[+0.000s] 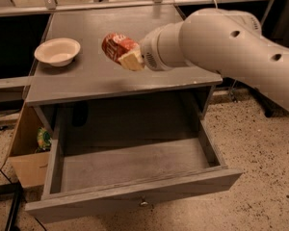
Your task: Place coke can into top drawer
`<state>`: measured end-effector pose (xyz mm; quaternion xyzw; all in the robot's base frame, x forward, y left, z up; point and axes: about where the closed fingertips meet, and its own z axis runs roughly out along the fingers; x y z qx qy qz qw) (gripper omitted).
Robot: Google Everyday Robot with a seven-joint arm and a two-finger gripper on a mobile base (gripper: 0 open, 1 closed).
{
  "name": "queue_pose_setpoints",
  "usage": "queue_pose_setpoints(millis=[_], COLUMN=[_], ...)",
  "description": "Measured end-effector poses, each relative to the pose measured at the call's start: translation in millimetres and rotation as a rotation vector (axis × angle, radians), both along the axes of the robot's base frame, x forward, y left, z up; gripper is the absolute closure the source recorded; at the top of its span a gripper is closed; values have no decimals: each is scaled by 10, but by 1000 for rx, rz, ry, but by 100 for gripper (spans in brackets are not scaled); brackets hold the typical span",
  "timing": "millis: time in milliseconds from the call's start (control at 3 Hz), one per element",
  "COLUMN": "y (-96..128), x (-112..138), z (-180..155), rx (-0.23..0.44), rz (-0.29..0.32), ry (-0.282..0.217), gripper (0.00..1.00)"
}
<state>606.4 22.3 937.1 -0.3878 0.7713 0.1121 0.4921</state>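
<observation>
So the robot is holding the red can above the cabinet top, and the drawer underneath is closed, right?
Not quite. The camera view shows the top drawer pulled wide open, not closed. The rest holds: the gripper grips the coke can above the cabinet top.
</observation>
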Motion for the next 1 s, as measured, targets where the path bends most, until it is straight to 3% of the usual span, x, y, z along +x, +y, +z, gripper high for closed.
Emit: queue_pose_setpoints(millis=[667,1000], y=[14,-37], x=[-42,-200], z=[51,221], rx=[-7,0], rz=[30,80], ry=[1,-5], gripper=[100,100])
